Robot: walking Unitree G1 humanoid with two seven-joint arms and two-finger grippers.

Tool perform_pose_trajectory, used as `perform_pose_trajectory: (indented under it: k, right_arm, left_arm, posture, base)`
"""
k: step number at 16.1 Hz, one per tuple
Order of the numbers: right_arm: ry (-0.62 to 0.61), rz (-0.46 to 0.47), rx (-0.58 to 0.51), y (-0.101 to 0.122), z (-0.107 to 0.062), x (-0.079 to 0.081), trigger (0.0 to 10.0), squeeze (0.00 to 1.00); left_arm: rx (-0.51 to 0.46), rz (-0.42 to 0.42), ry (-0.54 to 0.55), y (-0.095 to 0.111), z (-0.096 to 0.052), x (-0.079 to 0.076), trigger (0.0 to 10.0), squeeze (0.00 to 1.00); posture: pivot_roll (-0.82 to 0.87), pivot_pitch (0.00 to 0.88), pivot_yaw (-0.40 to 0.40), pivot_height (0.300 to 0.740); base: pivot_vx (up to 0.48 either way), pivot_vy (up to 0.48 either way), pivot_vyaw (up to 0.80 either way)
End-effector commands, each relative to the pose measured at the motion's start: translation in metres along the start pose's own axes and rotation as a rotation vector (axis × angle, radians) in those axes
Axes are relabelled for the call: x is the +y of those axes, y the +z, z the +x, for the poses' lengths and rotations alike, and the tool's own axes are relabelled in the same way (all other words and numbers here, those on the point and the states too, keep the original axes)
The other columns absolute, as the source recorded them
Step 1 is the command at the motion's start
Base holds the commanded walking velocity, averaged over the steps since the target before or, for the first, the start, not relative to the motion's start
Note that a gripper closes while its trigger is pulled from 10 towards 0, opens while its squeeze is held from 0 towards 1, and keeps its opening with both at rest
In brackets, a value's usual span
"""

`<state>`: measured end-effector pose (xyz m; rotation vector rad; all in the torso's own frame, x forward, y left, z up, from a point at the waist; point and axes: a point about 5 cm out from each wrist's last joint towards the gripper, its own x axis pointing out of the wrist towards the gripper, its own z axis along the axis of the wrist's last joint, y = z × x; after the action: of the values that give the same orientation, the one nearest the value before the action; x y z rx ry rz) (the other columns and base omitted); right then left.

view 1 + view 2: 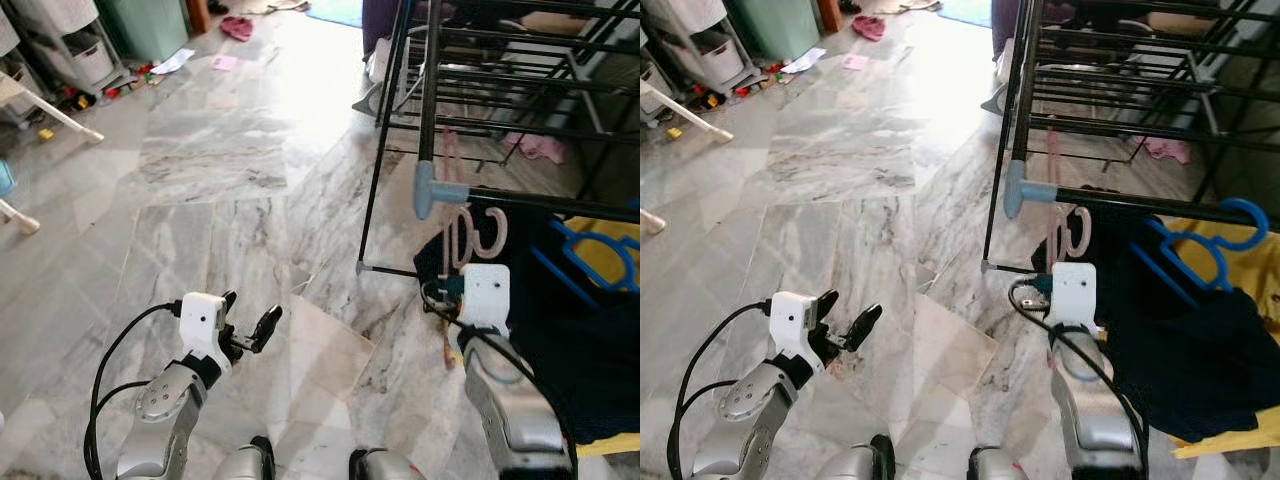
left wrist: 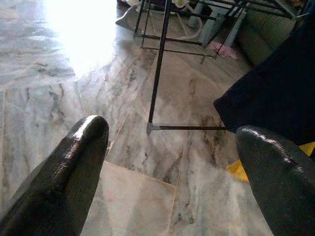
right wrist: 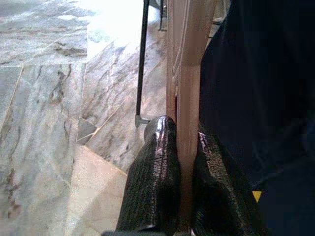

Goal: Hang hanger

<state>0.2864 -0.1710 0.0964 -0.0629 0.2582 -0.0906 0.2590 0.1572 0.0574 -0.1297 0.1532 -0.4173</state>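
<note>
Closest to me, my right gripper (image 3: 179, 196) has its jaws clamped on the pink hanger (image 1: 1073, 232), held upright with its hook just under the black rail of the drying rack (image 1: 1025, 120), beside the blue corner joint (image 1: 1025, 188). Dark clothing (image 1: 1185, 340) and a blue hanger (image 1: 1200, 245) lie alongside. My left gripper (image 1: 250, 325) hovers high over the marble floor (image 1: 220, 200), jaws spread wide and empty.

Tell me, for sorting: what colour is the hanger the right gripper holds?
Pale pink hanger, clearest in the left eye view.
</note>
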Motion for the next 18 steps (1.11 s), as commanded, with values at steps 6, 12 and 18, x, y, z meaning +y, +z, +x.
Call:
perform_pose_trajectory:
  k: [6,12,18]
  right_arm:
    - [-0.017,0.041,-0.023,0.020,0.014,-0.013,10.0,0.00]
    - [0.023,0.035,-0.014,0.002,-0.010,0.000,10.0,0.00]
    - [-0.015,0.050,-0.100,0.014,-0.017,-0.002,10.0,0.00]
  left_arm:
    - [0.012,0.005,0.008,-0.007,-0.004,0.002,10.0,0.00]
    - [0.019,0.006,0.014,-0.014,-0.005,0.006,10.0,0.00]
    - [0.032,0.012,0.000,-0.018,-0.001,0.010,10.0,0.00]
  posture:
    - [-0.05,0.216,0.018,0.740]
    - [-0.06,0.217,0.016,0.740]
    - [-0.08,0.216,0.036,0.740]
  base:
    - [0.000,0.000,0.00]
    - [0.000,0.000,0.00]
    - [0.000,0.000,0.00]
